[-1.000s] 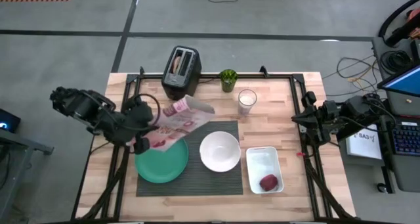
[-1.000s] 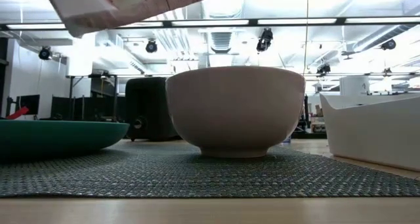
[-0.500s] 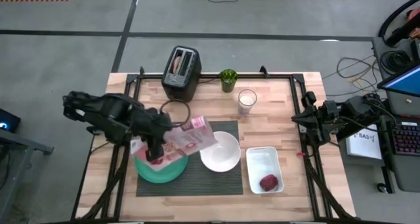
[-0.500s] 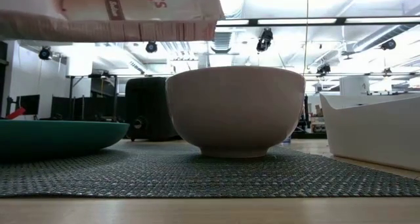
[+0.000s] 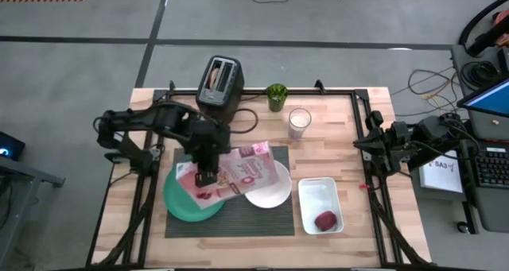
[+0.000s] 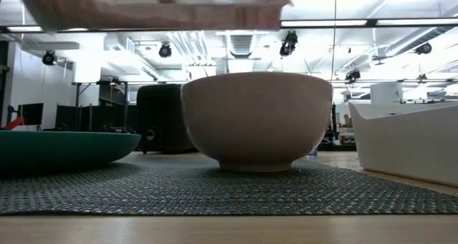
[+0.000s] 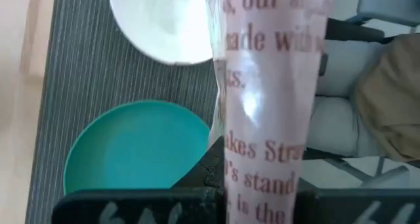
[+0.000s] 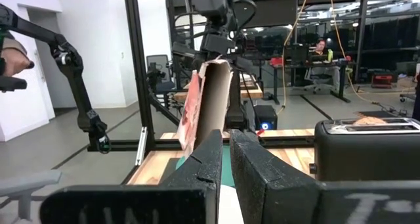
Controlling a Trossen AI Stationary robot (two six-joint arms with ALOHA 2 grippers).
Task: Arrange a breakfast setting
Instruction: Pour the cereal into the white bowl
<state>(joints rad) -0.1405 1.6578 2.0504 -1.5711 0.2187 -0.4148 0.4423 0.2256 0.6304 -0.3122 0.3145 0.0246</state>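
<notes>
Over the last second the left pincer [image 5: 208, 176] has carried the pink cereal box [image 5: 238, 172] from the far-left part of the dark ribbed placemat [image 5: 262, 221] toward the middle. The box now hangs in the air, its wide faces steep, with one end above the round green plate [image 5: 184, 206] and the other end above the left rim of the white bowl [image 5: 273, 190]. I judge this as the step of bringing the cereal over the bowl, maybe to pour, and it is not finished.

In the left wrist view the fingers press on both faces of the box [image 7: 269, 99], closed as far as the carton allows.

The right pincer [image 5: 359, 148] waits at the right edge of the worktop [image 5: 358, 215], its fingers almost together and holding nothing.

The white rectangular dish [image 5: 312, 195], the milk glass [image 5: 299, 122] and the black toaster [image 5: 219, 85] stand where they stood.
</notes>
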